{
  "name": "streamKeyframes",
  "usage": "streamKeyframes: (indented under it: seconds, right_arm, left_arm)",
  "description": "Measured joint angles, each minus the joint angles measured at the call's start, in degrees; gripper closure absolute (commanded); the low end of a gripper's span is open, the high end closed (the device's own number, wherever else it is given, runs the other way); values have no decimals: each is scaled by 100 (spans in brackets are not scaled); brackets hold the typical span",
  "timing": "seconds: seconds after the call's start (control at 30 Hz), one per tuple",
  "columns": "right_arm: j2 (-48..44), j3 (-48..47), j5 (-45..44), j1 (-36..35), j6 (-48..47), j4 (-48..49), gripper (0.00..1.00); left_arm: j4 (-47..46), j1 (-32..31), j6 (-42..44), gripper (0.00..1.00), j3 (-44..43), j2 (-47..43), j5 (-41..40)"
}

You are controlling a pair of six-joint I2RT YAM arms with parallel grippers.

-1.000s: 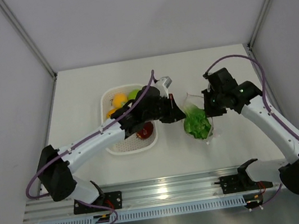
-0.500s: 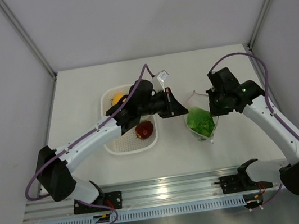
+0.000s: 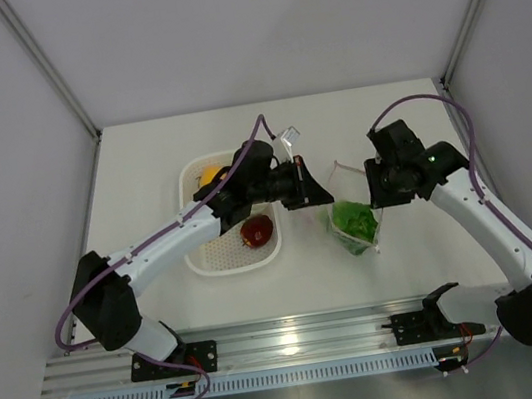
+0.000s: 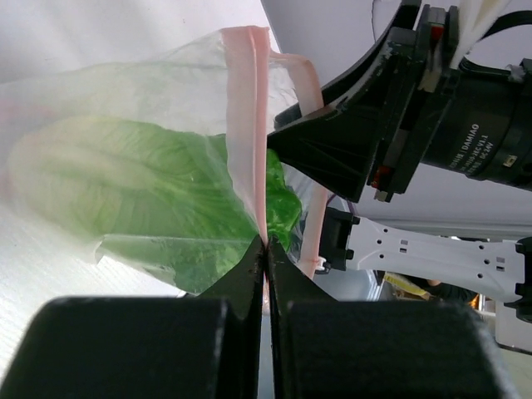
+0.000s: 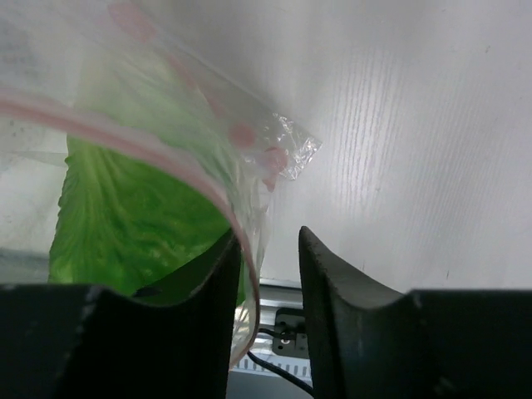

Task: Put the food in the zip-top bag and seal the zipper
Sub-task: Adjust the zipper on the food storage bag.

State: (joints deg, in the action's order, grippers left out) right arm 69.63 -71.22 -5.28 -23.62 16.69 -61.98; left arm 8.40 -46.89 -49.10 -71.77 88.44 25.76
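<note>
While L fingers (image 4: 264, 249) are clenched on the zipper (image 4: 249, 125), pinching the pink strip right at their tips, R fingers (image 5: 309, 249) stand apart, released; worktop (image 3: 140, 169) shows thru the gap btwn them; the bag's pink edge runs down just beside one R finger, touching or not I can't tell. Bag (image 4: 150, 91) hangs btwn the two arms, R of the basket (image 3: 216, 253), its lower end on the worktop; lettuce (image 4: 141, 191) sits inside, filling the lower part; pink dots (image 5: 249, 133) show on the clear plastic near the R fingers. Apple (image 3: 257, 229) lies in the basket's near end; orange fruit (image 3: 210, 176) at its far end, partly hidden by L arm, which reaches across the basket.
</note>
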Motion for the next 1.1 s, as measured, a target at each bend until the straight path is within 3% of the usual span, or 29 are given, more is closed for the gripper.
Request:
streamKeyframes:
  seconds: [0.13,0.37,0.6,0.87,0.97,1.1]
  right_arm:
    - [-201,-4,133,2,15,-28,72]
    - [-267,-4,341,2,22,-26,100]
    - [-55,-149,487,2,-31,-11,100]
    - [87,-1698,350,-2,-94,-131,100]
    - [-190,-1602,304,-2,-90,-48,100]
    - [-323,-684,216,2,-74,118,100]
  left_arm:
    - [-31,2,-2,99,11,0,33]
    - [-63,4,-44,100,52,0,61]
    - [-66,7,-48,99,48,4,203]
    - [-199,7,-214,99,-33,-155,422]
    - [-345,13,-245,99,72,-367,420]
    - [-483,63,-254,99,293,-330,450]
